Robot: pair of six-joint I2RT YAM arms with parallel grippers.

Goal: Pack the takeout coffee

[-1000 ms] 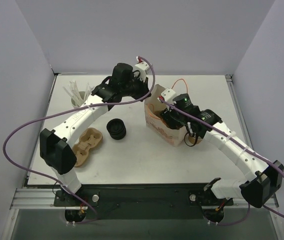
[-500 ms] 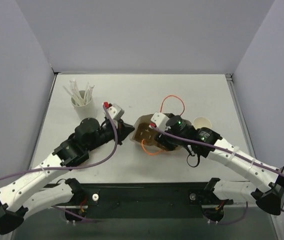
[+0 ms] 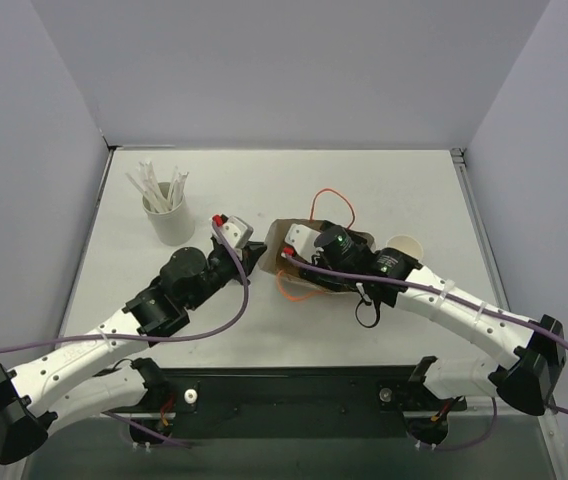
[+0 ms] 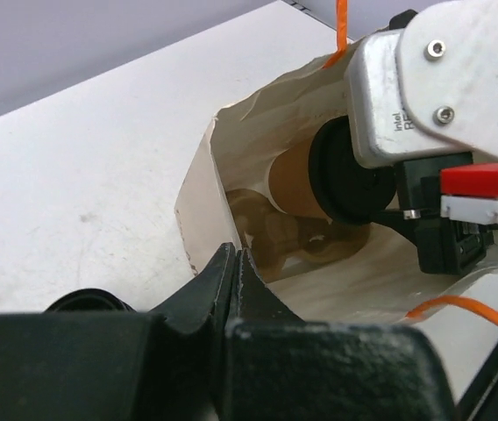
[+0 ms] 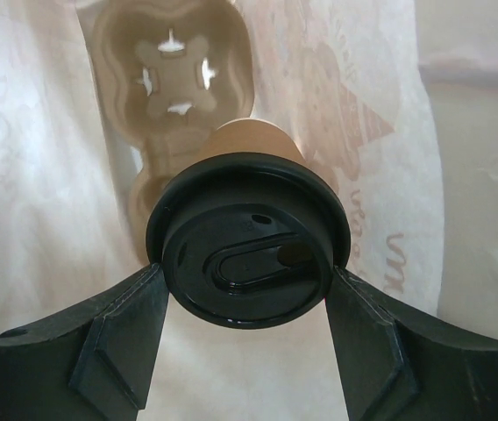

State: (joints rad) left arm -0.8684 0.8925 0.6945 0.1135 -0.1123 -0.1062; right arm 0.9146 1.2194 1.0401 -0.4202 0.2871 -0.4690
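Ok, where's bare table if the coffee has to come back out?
Bare table runs along the far edge behind the bag, and near, between the arm bases. Crowded mid-table: left gripper pinching the bag's rim, right gripper holding the takeout coffee inside, white cup beside the bag, stirrer cup far left.

A paper bag [image 3: 281, 240] stands upright mid-bench, a pulp carrier [image 5: 174, 61] inside; a cup of sticks [image 3: 167, 218] stands near the far-left corner
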